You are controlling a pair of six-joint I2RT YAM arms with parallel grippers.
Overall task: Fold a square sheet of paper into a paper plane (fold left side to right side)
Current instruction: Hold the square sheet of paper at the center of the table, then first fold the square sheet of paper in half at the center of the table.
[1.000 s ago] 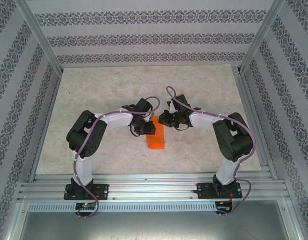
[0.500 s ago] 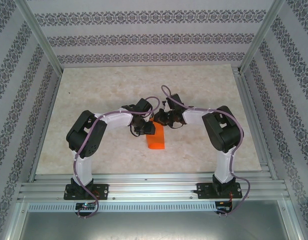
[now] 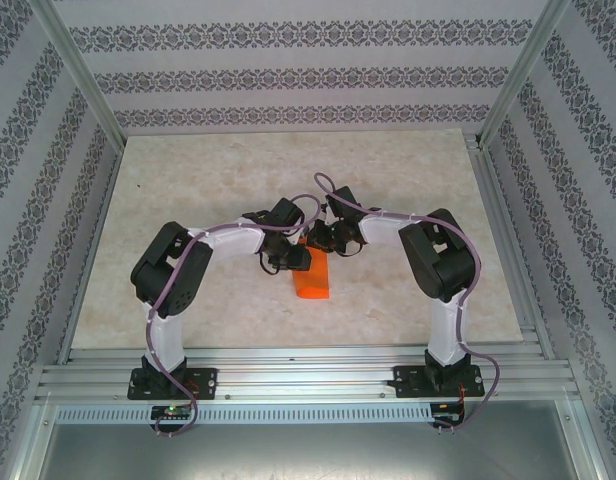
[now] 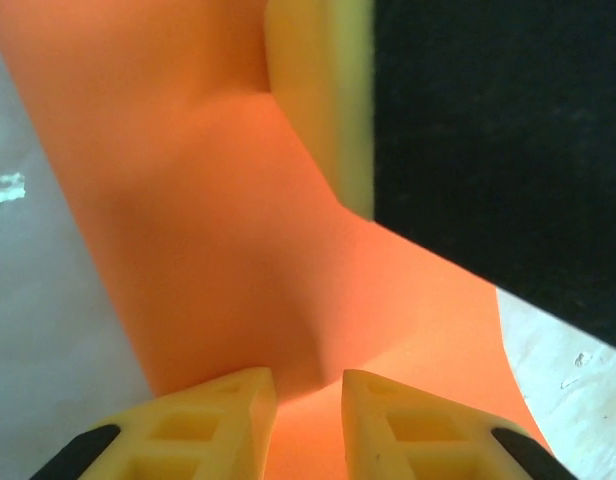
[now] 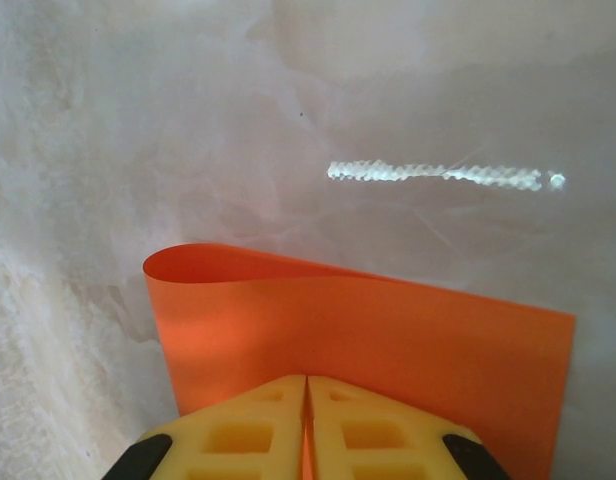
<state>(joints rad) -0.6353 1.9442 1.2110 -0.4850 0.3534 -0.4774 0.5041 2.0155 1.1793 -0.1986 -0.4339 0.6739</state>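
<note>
Counter point(image 3: 188, 180): pale marbled slab. Middle partly covered by both arms.

Paper: thin bright orange sheet of paper point(image 3: 313, 285), doubled over into a narrow strip. Flat on the counter at centre, between the two arms. Far end hidden under both grippers from above. Seen from the right wrist, one end is a soft rolled bend, not creased flat.

Left gripper point(image 4: 310, 385): over the strip's far left part. Yellow jaws a narrow gap apart, orange showing in the gap. Pinched or merely lying beneath, cannot tell.

Right gripper point(image 5: 306, 385): at the strip's far right part. Yellow jaws pressed together, a thin orange sliver nipped between them at the sheet's edge.

Obstruction: yellow block point(image 4: 318, 100) beside a black mass, covering the paper's upper part in the left wrist view. Identity unclear.
</note>
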